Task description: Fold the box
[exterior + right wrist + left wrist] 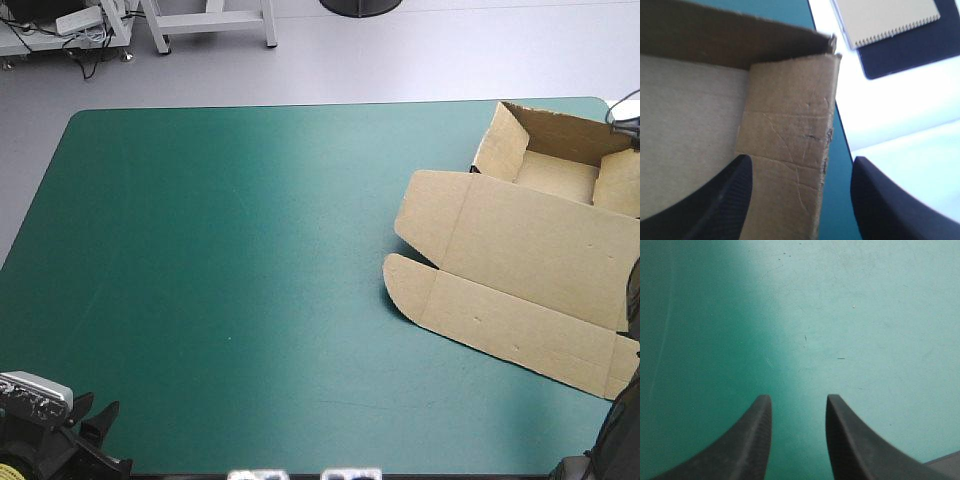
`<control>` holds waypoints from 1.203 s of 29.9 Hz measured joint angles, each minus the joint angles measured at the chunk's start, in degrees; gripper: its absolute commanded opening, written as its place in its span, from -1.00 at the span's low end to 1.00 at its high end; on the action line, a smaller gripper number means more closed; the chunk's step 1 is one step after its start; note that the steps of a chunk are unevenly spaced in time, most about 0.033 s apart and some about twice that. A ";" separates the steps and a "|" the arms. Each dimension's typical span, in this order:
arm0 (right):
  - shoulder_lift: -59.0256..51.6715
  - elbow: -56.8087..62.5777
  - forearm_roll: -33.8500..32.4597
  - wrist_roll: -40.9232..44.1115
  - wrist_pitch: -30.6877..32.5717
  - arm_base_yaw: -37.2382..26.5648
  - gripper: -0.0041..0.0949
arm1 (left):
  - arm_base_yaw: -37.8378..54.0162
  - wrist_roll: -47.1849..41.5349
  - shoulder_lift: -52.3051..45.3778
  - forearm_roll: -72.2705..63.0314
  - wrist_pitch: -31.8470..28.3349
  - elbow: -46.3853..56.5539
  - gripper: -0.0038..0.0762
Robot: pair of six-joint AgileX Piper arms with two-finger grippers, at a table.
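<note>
Brown box (pixel 530 250) lies at the right side of the high view, on the teal-green cover (pixel 250 250), reaching from the upper right corner down toward the lower right. Its tray (pixel 555 175) stands near the table's far right corner with its walls raised. The lid (pixel 520 300) lies flat and open in front of it, with two rounded flaps at its left end.

The left gripper (pixel 798 397) sits in the lower left corner of the high view, well apart from the box. Its black fingers stand a narrow gap apart, with only bare cover ahead of and between them.

The right gripper (pixel 801 159) is spread wide at the tray's corner. An upright side wall (pixel 790 125) of the tray rises between its fingers, one finger on the inner side over the tray floor and the other on the outer side by the table's edge. Whether either finger touches the board cannot be told.
</note>
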 measured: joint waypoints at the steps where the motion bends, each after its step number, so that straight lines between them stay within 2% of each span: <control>1: -1.37 -0.92 0.50 -0.37 0.40 0.00 0.09 | 0.00 0.00 0.00 0.00 0.00 0.00 -0.26; 4: -6.26 -2.43 3.25 -1.14 0.55 -0.05 -0.40 | 0.00 0.00 0.00 0.00 0.00 0.00 -0.26; 5: -7.89 -2.60 4.81 -1.01 0.55 -0.05 -0.72 | 0.00 0.00 0.00 0.00 0.00 0.00 -0.26; 6: -10.38 -2.80 7.34 -1.03 0.55 -0.11 -0.94 | 0.00 0.00 0.00 0.00 0.00 0.00 -0.26; 12: -23.95 -2.13 19.90 -3.50 0.55 -0.10 -0.91 | 0.00 0.00 0.00 0.00 0.00 0.00 -0.26; 19: -40.10 3.53 21.99 -2.70 0.55 -0.10 -0.91 | 0.00 2.02 0.00 0.00 0.00 0.00 -0.26; 25: -55.94 25.39 20.45 -2.58 0.55 -0.10 -0.91 | 0.00 6.25 0.00 -0.08 -0.65 0.00 -0.33; 30: -70.71 46.37 17.39 -2.63 0.55 -0.10 -0.91 | 0.00 6.86 0.00 -0.18 -1.53 0.03 -0.48; 36: -84.93 67.87 16.35 -3.01 -0.30 1.69 -0.91 | 0.00 7.16 0.00 -0.18 -1.82 0.39 -0.53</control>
